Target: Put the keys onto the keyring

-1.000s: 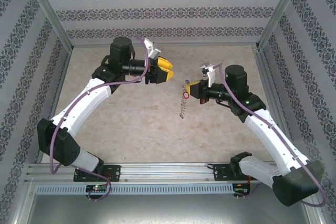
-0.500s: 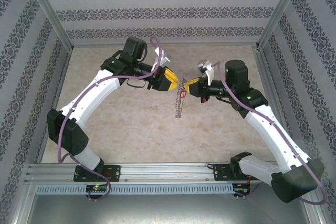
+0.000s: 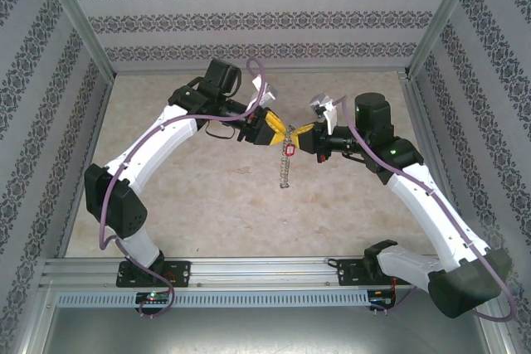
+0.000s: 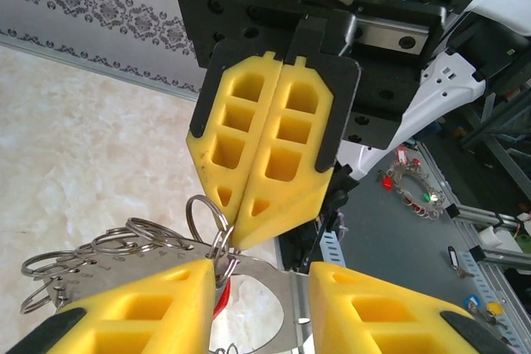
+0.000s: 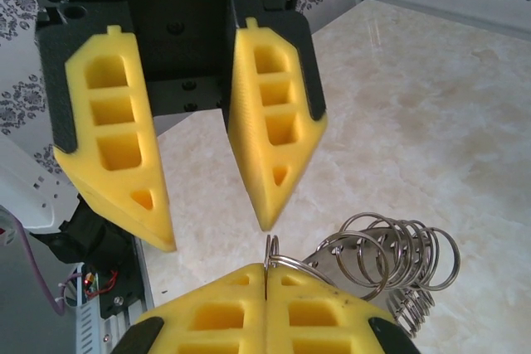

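This looks like the middle of the job to me, not the end. On the left, the left gripper (image 3: 277, 130) is up in the air over the middle of the tabletop (image 3: 207, 213). Its jaws are parted with a clear gap and aren't clamped on anything I can make out, though one finger sits right against the rings in its own wrist view. Between the two arms hangs the keyring (image 3: 284, 170), a dangling bunch of small grey rings, with the red-headed key (image 3: 289, 150) at the top of the bunch, just under the fingertips. I can't tell if the key is actually threaded on or just hanging along with it, so I'd guess the threading is what's left. On the right, the right gripper (image 3: 299, 132) is closed tight, pinching one thin ring of the keyring at its tip. The tabletop is a beige marble-look slab, boxed in by grey-patterned wallpaper (image 3: 249, 18) and aluminium posts (image 3: 79, 22), with a metal rail (image 3: 265, 275) along the near edge.
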Controlling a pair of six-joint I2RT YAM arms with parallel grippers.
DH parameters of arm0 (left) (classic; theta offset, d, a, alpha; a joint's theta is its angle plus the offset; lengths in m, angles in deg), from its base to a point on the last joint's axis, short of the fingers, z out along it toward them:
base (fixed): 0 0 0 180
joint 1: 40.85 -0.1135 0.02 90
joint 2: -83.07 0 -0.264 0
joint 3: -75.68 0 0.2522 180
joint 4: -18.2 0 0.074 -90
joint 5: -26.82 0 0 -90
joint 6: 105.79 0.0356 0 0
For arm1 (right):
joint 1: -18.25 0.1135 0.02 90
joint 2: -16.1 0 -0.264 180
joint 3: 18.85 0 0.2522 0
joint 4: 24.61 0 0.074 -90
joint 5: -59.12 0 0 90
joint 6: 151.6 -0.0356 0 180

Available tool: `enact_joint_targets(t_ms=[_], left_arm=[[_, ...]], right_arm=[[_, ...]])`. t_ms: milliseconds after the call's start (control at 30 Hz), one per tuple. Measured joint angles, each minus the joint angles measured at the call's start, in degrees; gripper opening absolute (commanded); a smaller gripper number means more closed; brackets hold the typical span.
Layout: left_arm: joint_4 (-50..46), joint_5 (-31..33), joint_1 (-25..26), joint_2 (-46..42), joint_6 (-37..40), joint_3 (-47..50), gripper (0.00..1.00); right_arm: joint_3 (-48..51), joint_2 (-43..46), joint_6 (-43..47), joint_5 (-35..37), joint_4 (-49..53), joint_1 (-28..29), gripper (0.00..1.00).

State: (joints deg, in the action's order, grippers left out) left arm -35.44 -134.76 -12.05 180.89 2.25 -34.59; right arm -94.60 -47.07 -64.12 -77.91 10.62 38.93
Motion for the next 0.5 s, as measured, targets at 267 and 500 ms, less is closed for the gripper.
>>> enact_joint_targets(t_ms=[267,500], left_arm=[[-1.1,-0.2,1.0,1.9,1.0,-1.9,0.31],[-2.6,-0.4,1.5,3.2,2.2,-2.9,0.23]], right_arm=[[0.0,0.0,0.6,0.0,0.4,0.1,0.0],[0.0,0.0,1.0,-0.4,0.7,0.1,0.0]])
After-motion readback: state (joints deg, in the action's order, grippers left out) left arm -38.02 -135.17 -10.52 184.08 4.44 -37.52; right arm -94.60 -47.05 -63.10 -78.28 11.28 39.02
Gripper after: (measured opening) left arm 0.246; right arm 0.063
